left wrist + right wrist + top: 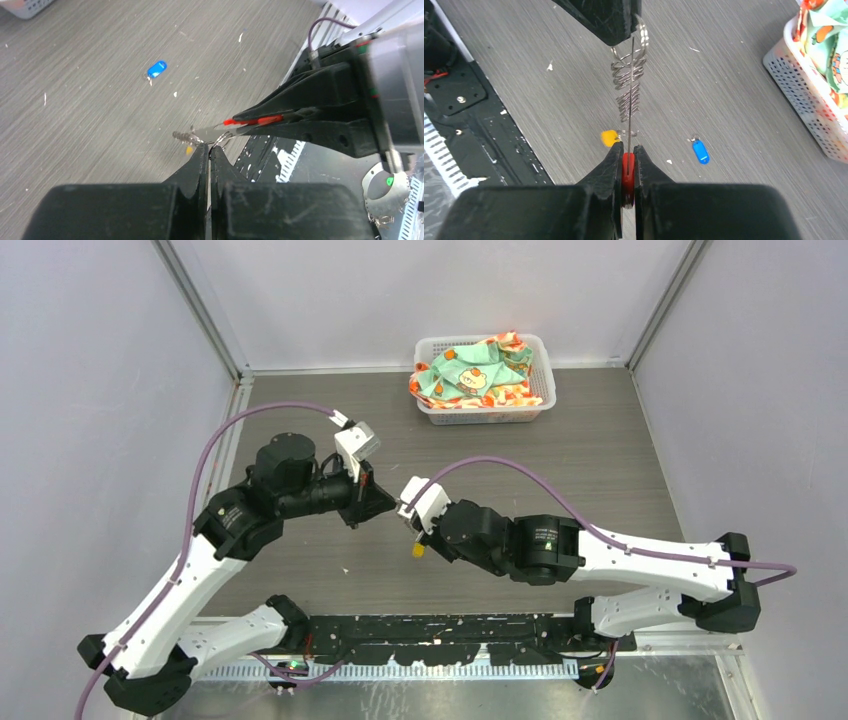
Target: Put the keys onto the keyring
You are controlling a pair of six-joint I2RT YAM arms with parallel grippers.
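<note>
1. Two grips hold a keyring [628,85] and a separate red-tagged key up off the desk [724,75]. The left jaws are pressed together on the keyring's thin wire ring [642,35], the right jaws pinch the key's red tag [628,167], and the coils hang loose from the left jaws. If either grip loosens, the smooth tag or the thin wire could slip free, and the key or the keyring would drop.
2. One key, the yellow-tagged key [610,137], lies on the desk, well below the jaws.
3. The blue-tagged key [700,151] also lies on the desk, apart from both arms. Fetching it likely means one grip must let go.
4. The two sets of jaws work close together, so a small misalignment could knock one against the other.
</note>
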